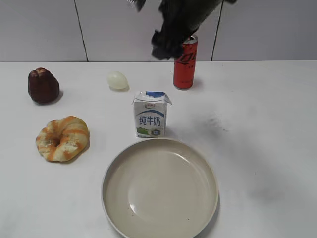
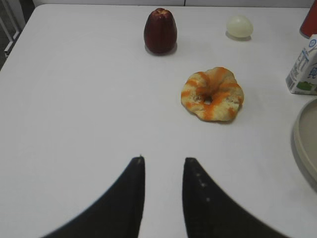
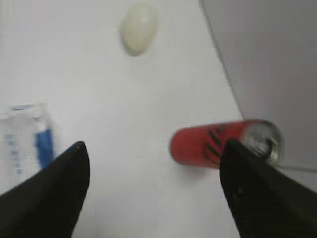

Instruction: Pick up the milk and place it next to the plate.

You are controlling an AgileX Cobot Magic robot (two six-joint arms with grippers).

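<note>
The right gripper [image 3: 153,158] is spread wide open and holds nothing; in the right wrist view its two dark fingers sit at the lower left and lower right corners with bare white table [image 3: 148,124] between them. Just above the right finger lies the red can [image 3: 218,144], seen from above near the grey wall. The milk [image 3: 27,139] shows blurred at the left edge, just above the left finger, and a pale egg [image 3: 139,29] is at the top centre. In the exterior view this gripper [image 1: 166,47] hangs blurred at the top centre, in front of the can [image 1: 185,62] and above the table, well apart from the milk.

The left gripper [image 2: 163,161] is at the bottom of the left wrist view, its fingers slightly apart with a narrow gap and nothing between them, hovering over bare table.

The milk [image 1: 151,114] stands upright in the middle of the exterior view, its base just beside the far rim of the plate [image 1: 114,173], which fills the lower centre; whether they touch cannot be told. The plate holds nothing. To the left lies a ring-shaped orange-streaked bread [image 1: 63,138], with a dark red fruit [image 1: 43,85] in the upper left and the egg [image 1: 118,80] between fruit and can.
</note>
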